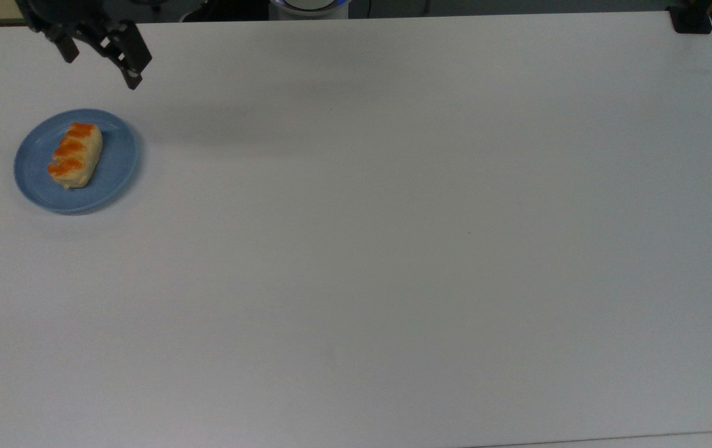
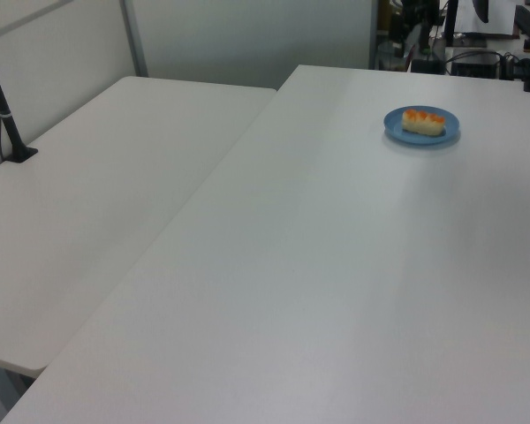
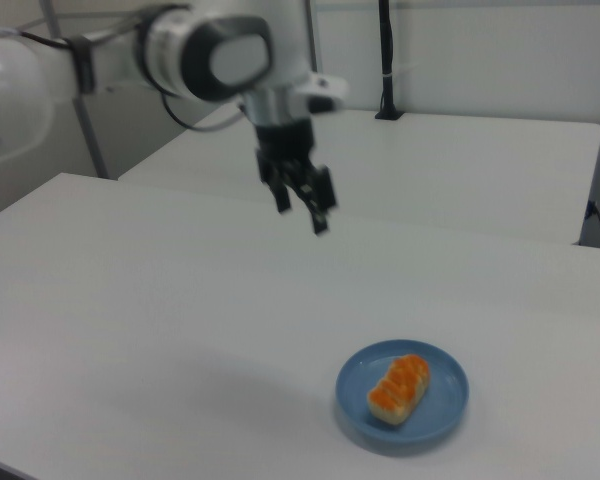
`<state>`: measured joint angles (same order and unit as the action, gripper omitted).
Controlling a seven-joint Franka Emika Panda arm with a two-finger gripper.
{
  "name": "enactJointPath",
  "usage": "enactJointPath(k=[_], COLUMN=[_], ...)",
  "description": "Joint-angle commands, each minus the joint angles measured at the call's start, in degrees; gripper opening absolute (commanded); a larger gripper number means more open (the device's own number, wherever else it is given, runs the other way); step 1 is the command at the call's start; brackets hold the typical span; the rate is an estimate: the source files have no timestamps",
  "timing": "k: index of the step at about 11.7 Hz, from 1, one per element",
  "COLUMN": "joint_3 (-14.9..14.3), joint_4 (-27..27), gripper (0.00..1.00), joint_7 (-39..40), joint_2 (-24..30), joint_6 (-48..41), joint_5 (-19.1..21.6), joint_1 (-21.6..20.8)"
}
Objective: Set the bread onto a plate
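- The plate [image 1: 113,177] sits near a counter [image 1: 393,249] edge, open surface stretching away from it.
- The bread [image 1: 75,155] lies on the plate.
- My claw [image 1: 102,55] hangs spread, empty, well above the plate.

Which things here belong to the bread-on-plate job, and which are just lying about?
Part of the job:
- bread, lying on the plate
- plate
- gripper, open, raised clear of the plate

Just there:
- white table
- second table
- black post

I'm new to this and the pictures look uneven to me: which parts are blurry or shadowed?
Right view: the arm and gripper look smeared, the bread on the plate sharper. Top view: a soft grey shadow lies on the table right of the gripper.
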<state>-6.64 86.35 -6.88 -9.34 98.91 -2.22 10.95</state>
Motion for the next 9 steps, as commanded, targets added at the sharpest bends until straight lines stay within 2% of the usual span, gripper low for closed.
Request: enactJointPath(k=[1,2,5,7,8,9], joint_3=[-1.4,-2.4,-7.9,-7.8,-7.5,-7.4], joint_4=[1.0,1.3,3.1,3.1,3.1,3.1], gripper=[1.00,1.00,1.00,1.00,1.00,1.00], joint_7=[-9.9,-10.2,-9.3,-3.9,5.3,9.3], joint_2=[5.5,6.5,8.6,8.5,8.4,8.1], joint_6=[-3.1,-4.0,-4.3,-4.3,-4.4,-4.3], joint_5=[0.6,0.5,-0.1,0.0,0.0,0.1], joint_1=[-6.9,-9.0,-18.7,-19.3,-19.4,-19.4])
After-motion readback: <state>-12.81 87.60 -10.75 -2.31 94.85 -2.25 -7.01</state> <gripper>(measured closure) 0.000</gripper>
